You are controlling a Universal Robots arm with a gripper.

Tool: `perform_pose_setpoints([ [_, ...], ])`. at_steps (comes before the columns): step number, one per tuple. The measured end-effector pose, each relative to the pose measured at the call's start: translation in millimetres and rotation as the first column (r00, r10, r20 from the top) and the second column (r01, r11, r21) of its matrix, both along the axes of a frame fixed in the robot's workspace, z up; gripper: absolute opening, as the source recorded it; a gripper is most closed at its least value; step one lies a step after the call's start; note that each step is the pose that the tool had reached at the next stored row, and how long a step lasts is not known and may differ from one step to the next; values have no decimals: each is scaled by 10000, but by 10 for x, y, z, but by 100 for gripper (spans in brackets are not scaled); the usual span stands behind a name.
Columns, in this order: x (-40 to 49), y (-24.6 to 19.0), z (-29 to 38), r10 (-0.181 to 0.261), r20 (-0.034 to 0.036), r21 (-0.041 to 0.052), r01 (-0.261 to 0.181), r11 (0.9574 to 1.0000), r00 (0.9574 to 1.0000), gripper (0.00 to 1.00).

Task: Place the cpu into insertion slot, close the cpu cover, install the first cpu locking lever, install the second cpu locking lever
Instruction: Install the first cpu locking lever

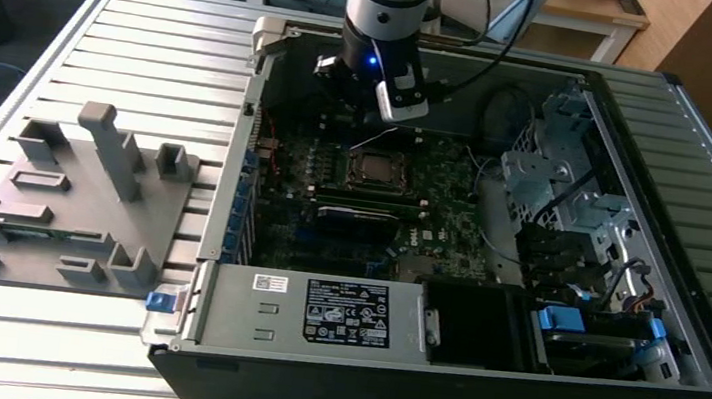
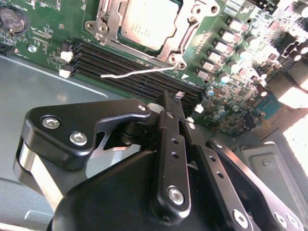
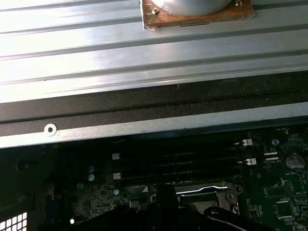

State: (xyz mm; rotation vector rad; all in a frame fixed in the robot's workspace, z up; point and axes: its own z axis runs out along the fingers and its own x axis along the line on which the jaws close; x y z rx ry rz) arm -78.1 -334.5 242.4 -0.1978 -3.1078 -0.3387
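Seated cpu (image 2: pixel 144 24), cpu cover (image 2: pixel 103 23) seemingly down — lever step in hand. Near loose wire lever (image 2: pixel 134 73), gripper (image 2: pixel 176 98) pinched together, empty; next move likely calls for tip pressing lever down.

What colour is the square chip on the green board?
Dull silver-grey. The cpu shows best in the second wrist view.

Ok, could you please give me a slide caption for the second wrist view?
Pincer near the cpu, framed by its cover; a thin lever juts over the memory slots.

Pincer (image 1: pixel 354 117) near the cpu (image 1: pixel 378 169)
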Motion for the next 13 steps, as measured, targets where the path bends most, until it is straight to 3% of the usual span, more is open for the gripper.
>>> perform_pose_setpoints([
  [13,0,1,-34,-1,85,4,1,10000,10000,10],
])
